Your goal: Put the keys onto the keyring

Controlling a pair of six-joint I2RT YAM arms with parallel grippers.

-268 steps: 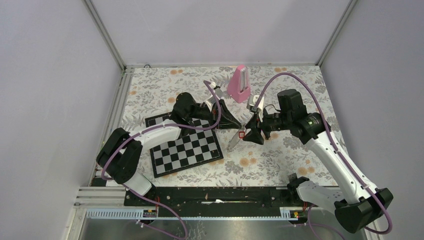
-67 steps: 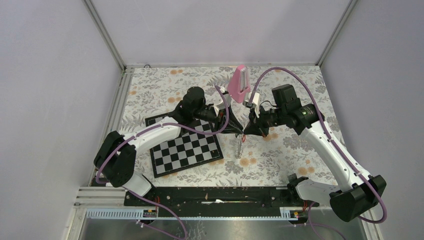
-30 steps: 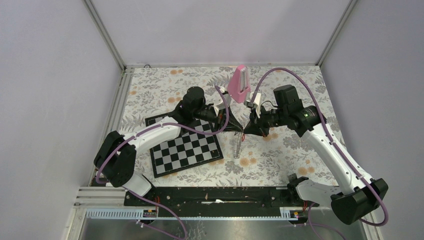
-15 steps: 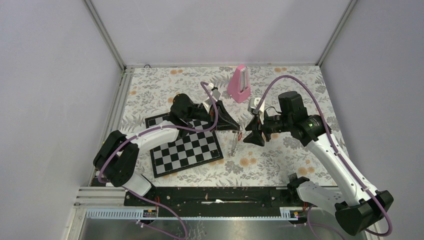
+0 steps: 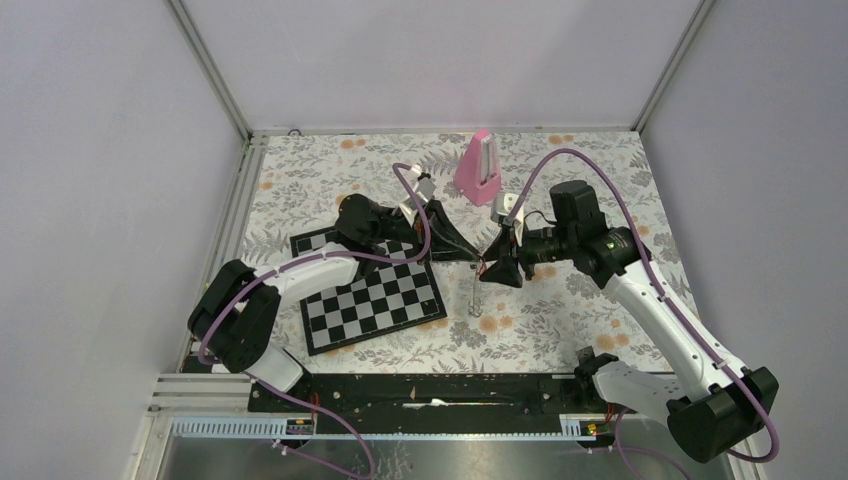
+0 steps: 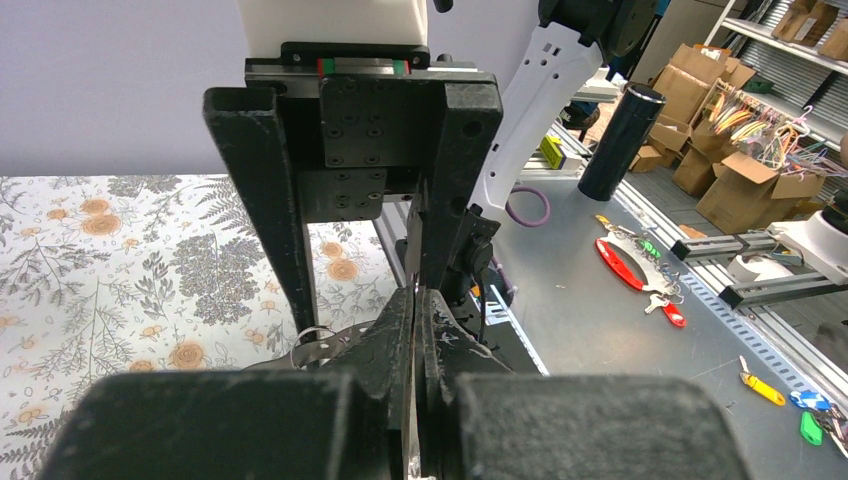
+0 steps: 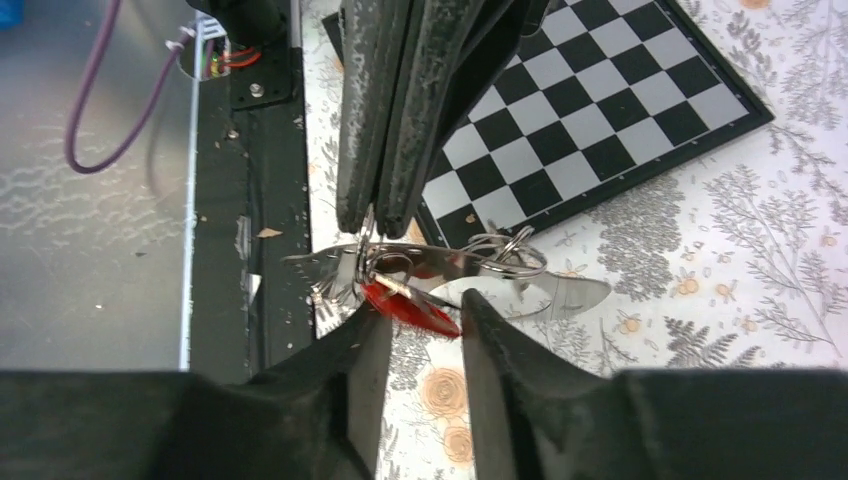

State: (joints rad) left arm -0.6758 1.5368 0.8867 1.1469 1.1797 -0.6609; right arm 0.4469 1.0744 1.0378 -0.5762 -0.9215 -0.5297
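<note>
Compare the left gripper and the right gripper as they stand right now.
The left gripper is shut, pinching the metal bunch; the right gripper has jaws apart around the red key head, grip unclear. The left gripper reaches just past the chessboard; the right gripper over bare floral cloth. Both meet tip to tip.

A floral cloth [image 5: 560, 320] covers the table. On it, at about 8 o'clock from the middle, a black-and-white chessboard [image 5: 372, 296] lies flat, turned askew to the table's edges. A pink metronome [image 5: 478, 167] stands upright at 12 o'clock, near the far edge and well apart from the board. In the left wrist view, cardboard boxes [image 6: 745, 190] are stacked at 2 o'clock, with a black cylinder [image 6: 620, 140] upright beside them.
</note>
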